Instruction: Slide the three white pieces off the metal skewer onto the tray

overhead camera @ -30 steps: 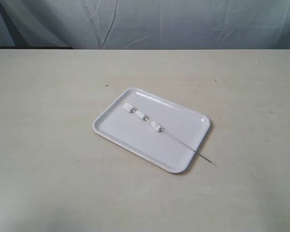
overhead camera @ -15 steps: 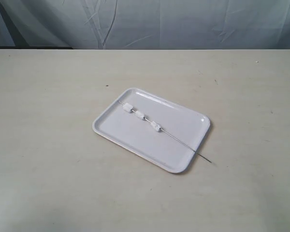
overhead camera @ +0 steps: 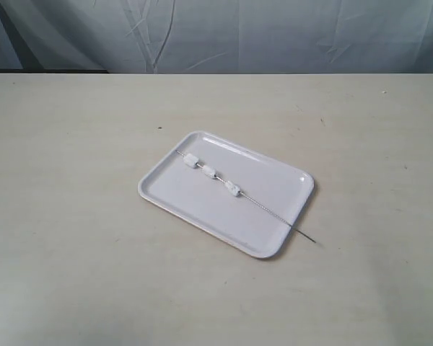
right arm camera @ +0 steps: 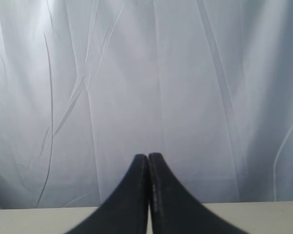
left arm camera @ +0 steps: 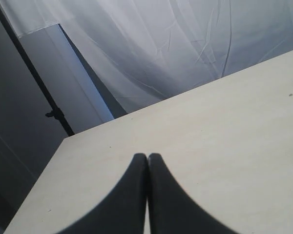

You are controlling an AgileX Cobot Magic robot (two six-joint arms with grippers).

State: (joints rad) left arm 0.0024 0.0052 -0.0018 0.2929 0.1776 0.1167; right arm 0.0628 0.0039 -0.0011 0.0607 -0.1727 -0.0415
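White plastic is the tray [overhead camera: 202, 200]; it lies flat near the middle of a pale beige table [overhead camera: 72, 216], turned a little so that one corner points to the near right. Across it, from the far-left rim to the near-right rim, rests the metal skewer [overhead camera: 265, 208], thin and silvery. Its near-right end passes over the rim and sticks out above the table, while its far-left end stops about at the rim.

On the skewer sit the three white pieces [overhead camera: 209, 172], all threaded on the rod and all over the far-left half of the tray. The first piece [overhead camera: 191, 161] is close to the far-left rim, the second is just beside it, and the third piece [overhead camera: 234, 189] is a bit more apart, toward the centre of the tray. The near-right half of the rod is bare.

Behind the far edge of the table hangs a pale grey-white cloth [overhead camera: 274, 36] with soft folds.

The left gripper [left arm camera: 147, 157] has its two dark fingers [left arm camera: 132, 195] pressed together with nothing between them; under it is only bare table surface, with the cloth and a dark pole [left arm camera: 39, 83] beyond. The right gripper [right arm camera: 147, 156] is the same, its fingers [right arm camera: 168, 200] closed on nothing, and it faces the cloth, with a narrow strip of table below. How near either gripper is to the tray, I cannot tell.
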